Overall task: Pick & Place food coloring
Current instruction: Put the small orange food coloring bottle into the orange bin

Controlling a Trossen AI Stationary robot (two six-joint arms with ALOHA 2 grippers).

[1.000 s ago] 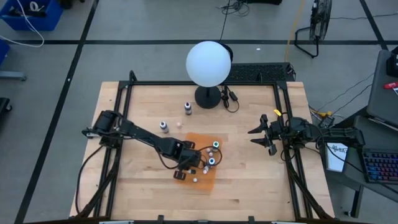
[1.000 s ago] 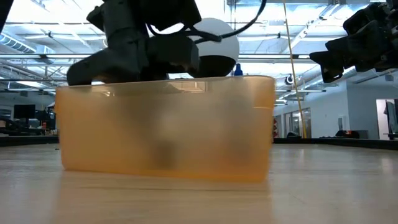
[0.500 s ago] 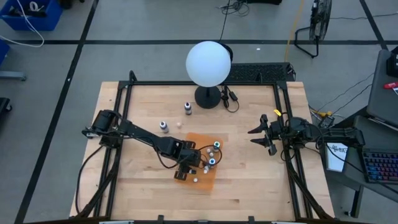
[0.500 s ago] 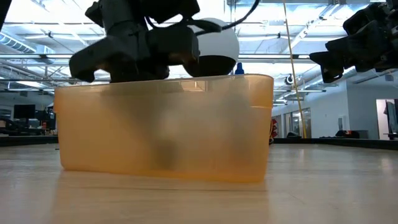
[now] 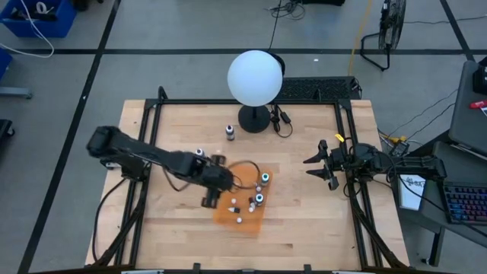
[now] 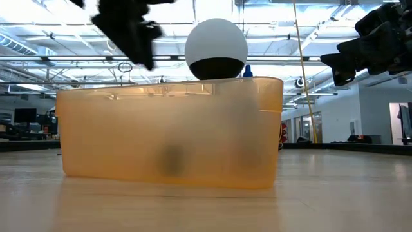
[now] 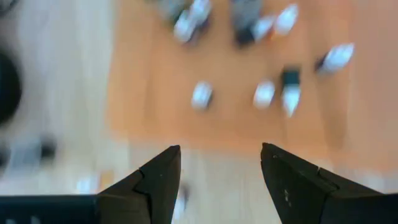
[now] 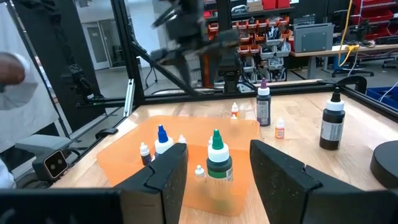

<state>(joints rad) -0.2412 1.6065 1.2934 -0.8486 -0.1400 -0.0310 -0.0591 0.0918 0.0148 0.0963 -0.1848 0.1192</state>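
Hovering my left hand (image 5: 211, 199) with its fingers parted and holding nothing, I see it at the 9 o'clock edge of the orange tray (image 5: 228, 215), where most food coloring bottles (image 5: 259, 199) lie. Two more bottles (image 5: 230, 132) stand on the counter (image 5: 304, 221) toward 12 o'clock. My right hand (image 5: 312, 168) waits at 3 o'clock, fingers apart and empty.

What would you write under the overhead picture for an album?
Left gripper open beside the orange tray of food coloring bottles; right gripper waits open near the table's edge.
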